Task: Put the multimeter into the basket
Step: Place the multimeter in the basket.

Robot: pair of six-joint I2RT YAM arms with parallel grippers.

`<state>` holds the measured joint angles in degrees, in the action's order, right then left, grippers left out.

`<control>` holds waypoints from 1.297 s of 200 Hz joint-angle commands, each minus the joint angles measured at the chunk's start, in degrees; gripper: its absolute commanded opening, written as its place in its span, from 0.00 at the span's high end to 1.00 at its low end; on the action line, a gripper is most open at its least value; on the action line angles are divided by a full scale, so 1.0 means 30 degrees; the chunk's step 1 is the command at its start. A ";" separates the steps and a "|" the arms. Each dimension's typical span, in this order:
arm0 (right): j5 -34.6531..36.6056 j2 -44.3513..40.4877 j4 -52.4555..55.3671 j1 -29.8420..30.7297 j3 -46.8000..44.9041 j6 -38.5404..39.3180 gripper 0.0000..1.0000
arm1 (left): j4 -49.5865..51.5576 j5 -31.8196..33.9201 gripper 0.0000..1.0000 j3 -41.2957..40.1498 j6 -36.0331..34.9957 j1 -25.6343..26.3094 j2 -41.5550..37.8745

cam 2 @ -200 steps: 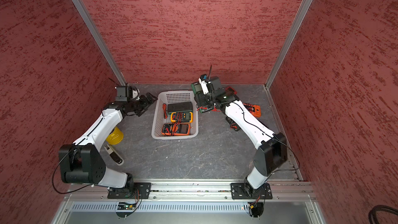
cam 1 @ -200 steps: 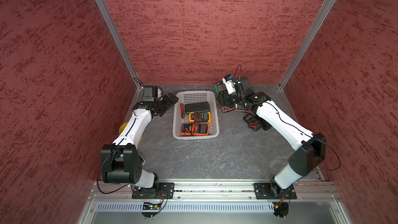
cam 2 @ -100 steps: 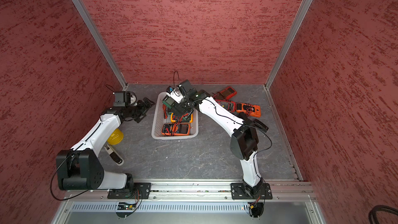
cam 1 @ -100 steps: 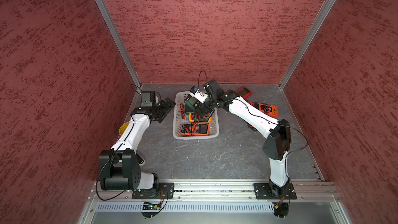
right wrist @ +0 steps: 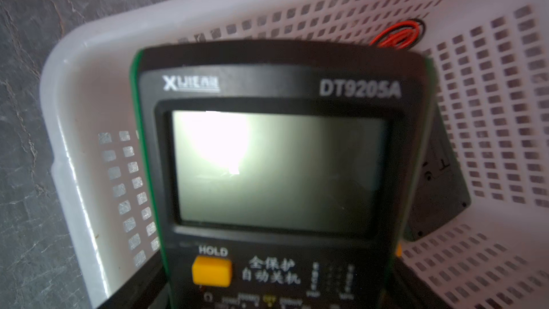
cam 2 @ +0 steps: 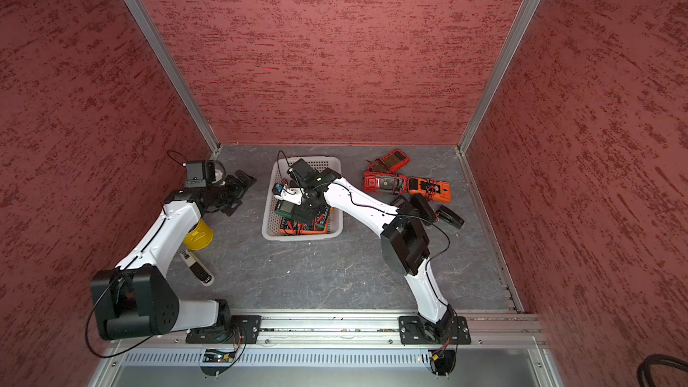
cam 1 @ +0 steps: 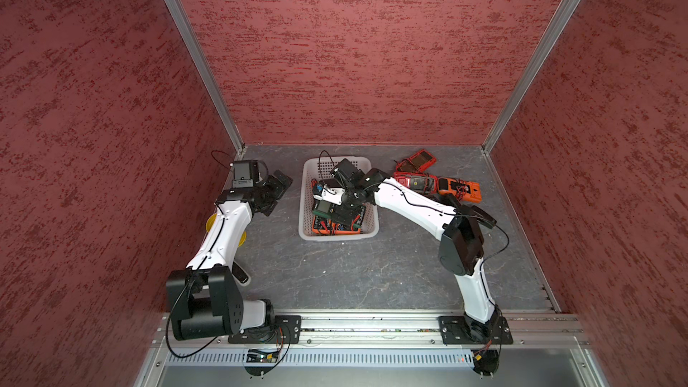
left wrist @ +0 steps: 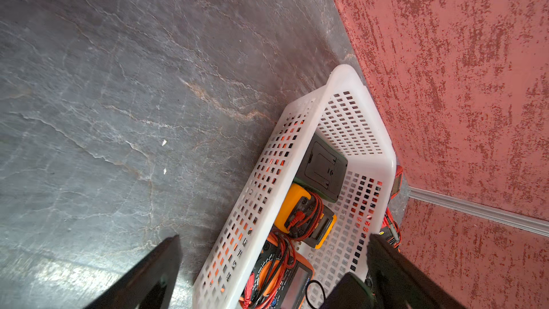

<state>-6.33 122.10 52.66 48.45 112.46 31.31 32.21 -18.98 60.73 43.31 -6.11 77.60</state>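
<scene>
The white perforated basket (cam 1: 337,237) (cam 2: 302,236) stands at the middle back of the table. My right gripper (cam 1: 344,204) (cam 2: 306,202) reaches over it, shut on a black multimeter (cam 1: 324,209) (cam 2: 286,207) with green edging. The right wrist view shows this multimeter (right wrist: 276,167) face up between the fingers (right wrist: 133,292), low over a basket corner (right wrist: 74,108). I cannot tell whether it touches what lies below. My left gripper (cam 1: 277,188) (left wrist: 274,238) is open beside the basket's left wall (left wrist: 303,105), holding nothing.
Inside the basket lie a yellow meter (left wrist: 303,215), an orange meter (left wrist: 282,277) and a black one, back up (left wrist: 323,167). Red and orange meters (cam 1: 415,182) (cam 1: 459,189) lie at the back right. A yellow cup (cam 2: 199,234) and a small tester (cam 2: 197,269) sit by the left arm.
My right arm has swung left from the pile at the back right, carrying the black multimeter, and come down over the basket. The left arm has hardly moved.
</scene>
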 commanded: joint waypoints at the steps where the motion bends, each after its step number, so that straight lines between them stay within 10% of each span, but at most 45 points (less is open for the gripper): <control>1: 0.0436 0.0371 0.0268 0.0253 0.0716 0.0921 1.00 | 0.0158 0.0146 0.00 -0.0234 0.0138 -0.0189 -0.0438; 219: 0.1368 0.1854 0.0086 0.1583 0.0631 0.2116 0.02 | 0.0258 0.0171 0.00 0.0350 0.0119 -0.0278 -0.0050; 259: 0.1434 0.1108 -0.0070 0.1752 0.0433 0.2146 0.01 | 0.0240 0.0161 0.00 0.0470 0.0120 -0.0309 0.0023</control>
<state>-1.10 127.09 52.53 52.25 112.99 38.00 32.56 -19.00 60.75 43.29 -6.50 77.62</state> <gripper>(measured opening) 0.987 0.997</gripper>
